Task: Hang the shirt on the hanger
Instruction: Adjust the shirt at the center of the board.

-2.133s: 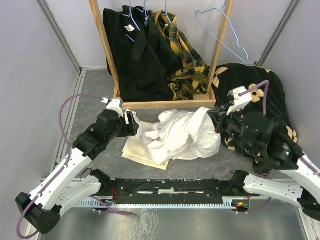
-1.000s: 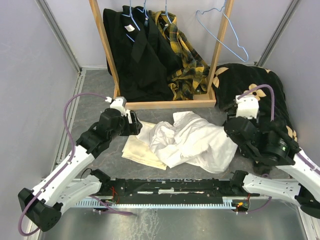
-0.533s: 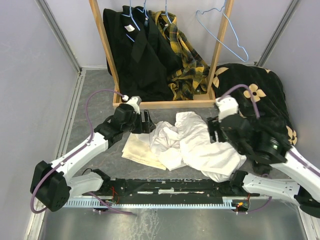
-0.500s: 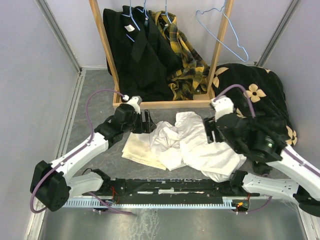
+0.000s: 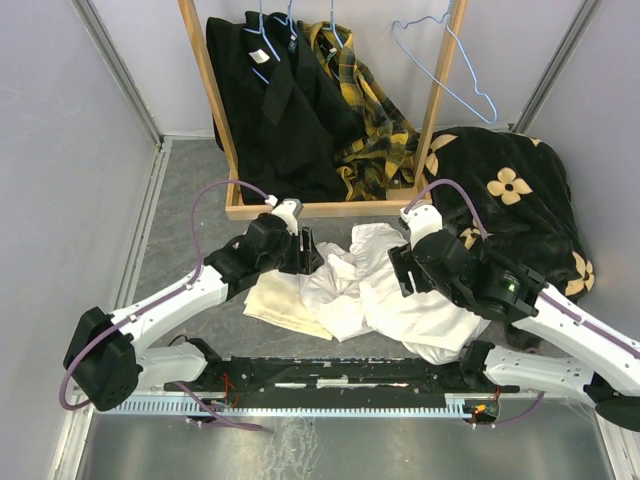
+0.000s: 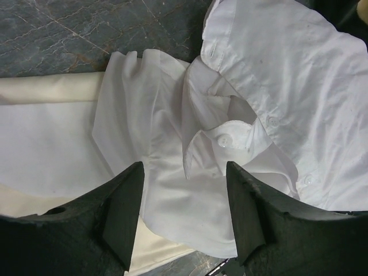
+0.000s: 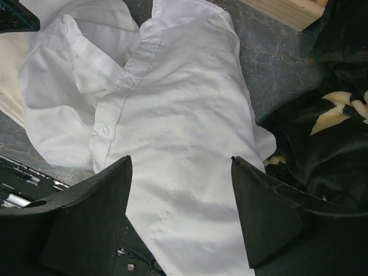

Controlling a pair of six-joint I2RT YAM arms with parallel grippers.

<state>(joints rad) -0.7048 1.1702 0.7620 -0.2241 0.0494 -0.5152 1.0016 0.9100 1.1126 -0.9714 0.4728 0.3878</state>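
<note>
I see the shirt [image 5: 395,290] lying crumpled on the grey marbled tabletop [image 5: 190,200], between my two arms and just in front of the wooden rack base [image 5: 330,208]. It is thin, plain white cloth with soft folds. The collar is curled, and a buttoned placket with small round white buttons faces up. Its left edge lies over a smooth cream-yellow folded cloth [image 5: 275,300], and its right side lies next to a black plush blanket with cream flowers [image 5: 520,200].

The left gripper [image 6: 181,213] is spread wide over the collar folds, with nothing between its black fingers. The right gripper [image 7: 181,213] is also spread, above the shirt's flatter front panel.

The hanger [image 5: 470,64], thin light-blue wire, hangs bare at the rack's upper right, well apart from the shirt.
</note>
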